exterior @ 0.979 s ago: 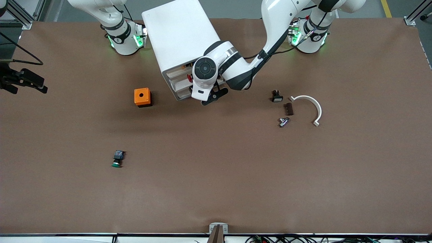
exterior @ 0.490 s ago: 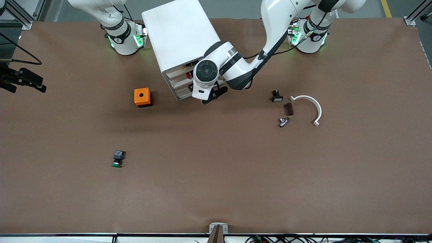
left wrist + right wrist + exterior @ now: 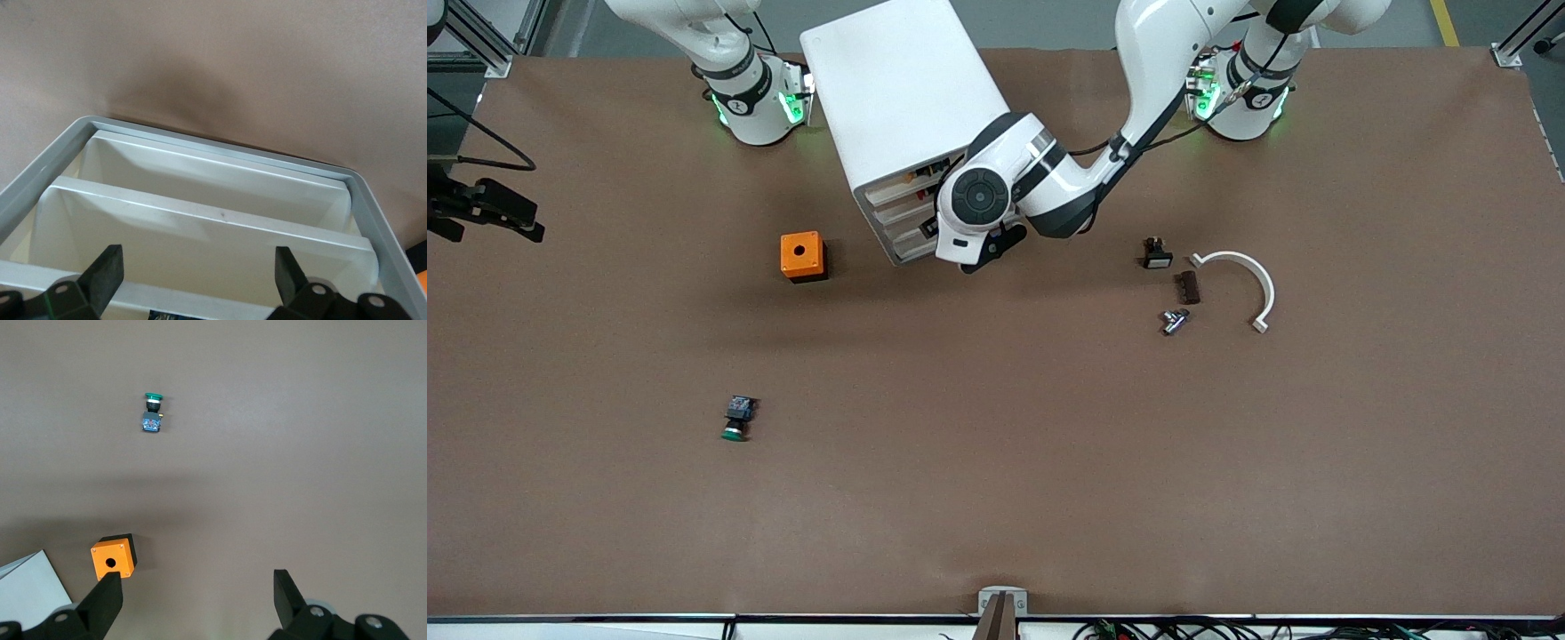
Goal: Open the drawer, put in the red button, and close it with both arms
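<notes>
The white cabinet point(image 3: 898, 98) stands at the table's back, between the arm bases, its drawer fronts facing the front camera. The second drawer point(image 3: 896, 212) looks slightly out. My left gripper point(image 3: 983, 253) hangs open and empty just in front of the drawers. In the left wrist view point(image 3: 198, 277) it is over white tray ledges point(image 3: 220, 227). A dark blue bit point(image 3: 167, 313) shows below it; the red button's cap is hidden. My right gripper point(image 3: 197, 600) is open and empty, high over the table well away from the cabinet.
An orange box point(image 3: 803, 256) sits beside the cabinet toward the right arm's end. A green-capped button point(image 3: 735, 420) lies nearer the front camera. A black part point(image 3: 1157, 254), a brown block point(image 3: 1187, 287), a metal piece point(image 3: 1174, 320) and a white curved piece point(image 3: 1253, 265) lie toward the left arm's end.
The left wrist has shifted slightly across the drawer fronts. A red spot in a drawer still shows beside it. The right arm has barely moved.
</notes>
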